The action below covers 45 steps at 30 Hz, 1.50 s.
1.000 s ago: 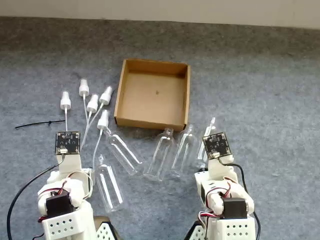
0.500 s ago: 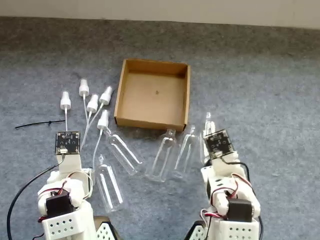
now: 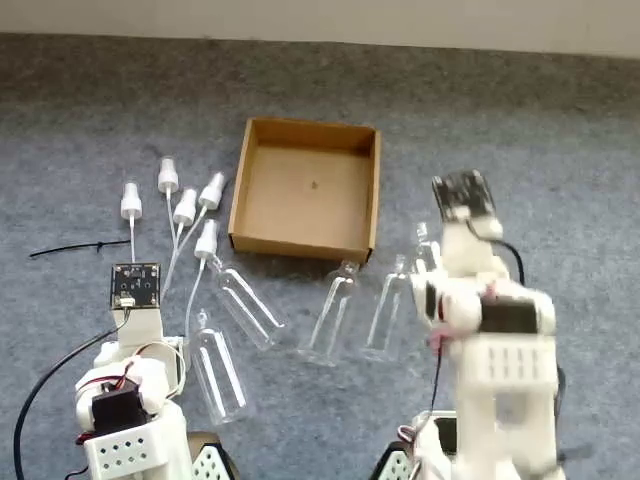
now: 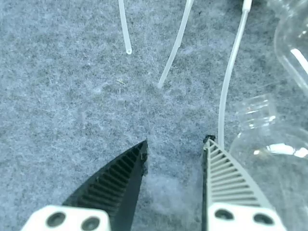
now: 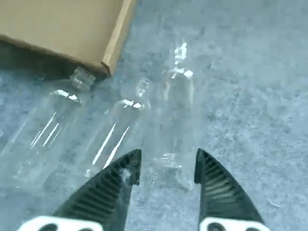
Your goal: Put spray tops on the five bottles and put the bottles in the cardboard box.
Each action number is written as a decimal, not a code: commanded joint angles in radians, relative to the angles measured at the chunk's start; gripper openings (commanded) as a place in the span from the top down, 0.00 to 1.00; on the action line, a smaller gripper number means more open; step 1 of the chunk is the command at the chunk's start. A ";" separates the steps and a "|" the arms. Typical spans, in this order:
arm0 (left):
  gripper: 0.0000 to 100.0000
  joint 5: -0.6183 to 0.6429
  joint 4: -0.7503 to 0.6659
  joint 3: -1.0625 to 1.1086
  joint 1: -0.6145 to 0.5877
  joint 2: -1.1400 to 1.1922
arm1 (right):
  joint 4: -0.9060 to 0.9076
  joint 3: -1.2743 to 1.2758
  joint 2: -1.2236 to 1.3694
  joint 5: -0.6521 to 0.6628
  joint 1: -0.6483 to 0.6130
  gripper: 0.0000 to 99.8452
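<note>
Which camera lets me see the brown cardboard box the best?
The high view. It looks down on the whole cardboard box, so you see all four walls and its bare floor. The right wrist view catches one corner of it.

clear glossy plastic bottles (image 3: 238,303), matt cardboard box (image 3: 306,188), fuzzy grey carpet (image 3: 560,160).

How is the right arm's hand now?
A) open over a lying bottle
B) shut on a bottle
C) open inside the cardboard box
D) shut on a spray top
A: in the right wrist view the right hand has its fingers apart, and a clear bottle lies flat below them.
</note>
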 commanded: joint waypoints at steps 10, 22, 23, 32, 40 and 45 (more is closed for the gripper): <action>0.82 0.002 0.005 0.019 0.018 -0.007 | 0.081 -0.582 0.697 0.048 -0.030 0.78; 0.82 0.000 0.005 0.019 0.018 -0.007 | 0.104 -0.593 0.769 0.218 0.226 0.78; 0.82 0.000 0.005 0.019 0.018 -0.007 | 0.097 -0.593 0.777 0.226 0.242 0.78; 0.82 0.000 0.003 0.019 0.018 -0.007 | 0.024 -0.595 0.843 0.238 0.216 0.78; 0.82 0.000 0.002 0.019 0.018 -0.007 | -0.074 -0.595 0.889 0.238 0.168 0.78; 0.82 0.000 0.002 0.019 0.018 -0.007 | -0.125 -0.596 0.940 0.238 0.173 0.78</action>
